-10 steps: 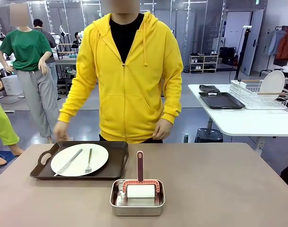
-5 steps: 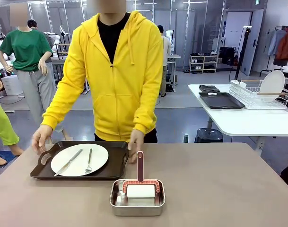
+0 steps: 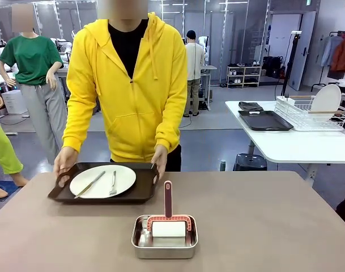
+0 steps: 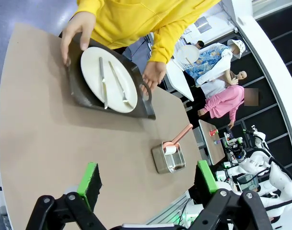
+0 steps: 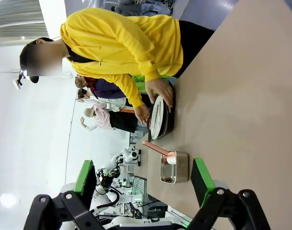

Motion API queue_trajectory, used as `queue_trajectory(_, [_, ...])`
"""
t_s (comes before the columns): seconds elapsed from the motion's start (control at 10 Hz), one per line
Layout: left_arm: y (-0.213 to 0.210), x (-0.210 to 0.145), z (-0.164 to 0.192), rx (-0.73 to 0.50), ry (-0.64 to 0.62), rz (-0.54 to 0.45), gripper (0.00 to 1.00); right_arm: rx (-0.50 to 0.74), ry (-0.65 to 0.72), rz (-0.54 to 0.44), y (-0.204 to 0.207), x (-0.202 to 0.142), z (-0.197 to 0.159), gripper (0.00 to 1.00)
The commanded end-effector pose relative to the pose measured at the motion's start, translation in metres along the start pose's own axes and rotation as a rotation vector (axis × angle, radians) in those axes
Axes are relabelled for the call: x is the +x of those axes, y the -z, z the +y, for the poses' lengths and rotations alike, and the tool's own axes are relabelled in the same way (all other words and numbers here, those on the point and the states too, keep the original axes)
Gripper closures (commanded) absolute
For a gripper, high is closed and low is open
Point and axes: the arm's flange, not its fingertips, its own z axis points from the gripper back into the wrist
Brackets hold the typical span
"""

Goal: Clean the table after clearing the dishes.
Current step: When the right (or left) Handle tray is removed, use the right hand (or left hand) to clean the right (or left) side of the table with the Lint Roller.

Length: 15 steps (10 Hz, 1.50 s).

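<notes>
A: Dishes? We see the plate [image 3: 102,181] with knife [image 3: 90,184] and fork [image 3: 113,182] on the tray [image 3: 145,188], beyond the steel pan [image 3: 136,235].
B: The person's hands [image 3: 65,160] grip both handles, which we judge keeps it level for carrying off.
A: Tools?
B: Left tool [image 4: 148,178] and right tool [image 5: 141,178] gape wide and empty, above the table [image 3: 263,221], short of the pan. Roller [image 3: 168,229] waits inside the pan.
</notes>
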Motion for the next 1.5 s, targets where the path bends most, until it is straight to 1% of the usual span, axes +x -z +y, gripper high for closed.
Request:
queue_trajectory(0.0, [-0.002, 0.0, 0.0, -0.012, 0.009, -0.002, 0.0, 0.007, 0.0, -0.005, 0.0, -0.003, 0.005, 0.0])
queue_trajectory(0.8, [0.0, 0.0, 0.0, 0.0, 0.0, 0.0, 0.0, 0.007, 0.0, -0.005, 0.0, -0.003, 0.005, 0.0])
queue_trajectory(1.1, [0.038, 0.036, -0.046, 0.073, 0.185, 0.159, 0.0, 0.007, 0.0, -0.005, 0.0, -0.003, 0.005, 0.0])
queue_trajectory(1.2, [0.057, 0.056, -0.072, 0.146, 0.261, 0.262, 0.0, 0.007, 0.0, -0.005, 0.0, -0.003, 0.005, 0.0])
queue_trajectory(1.3, [0.083, 0.076, -0.107, 0.184, 0.373, 0.353, 0.0, 0.007, 0.0, -0.005, 0.0, -0.003, 0.005, 0.0])
queue_trajectory(1.4, [0.121, 0.093, -0.148, 0.226, 0.51, 0.457, 0.0, 0.007, 0.0, -0.005, 0.0, -0.003, 0.005, 0.0])
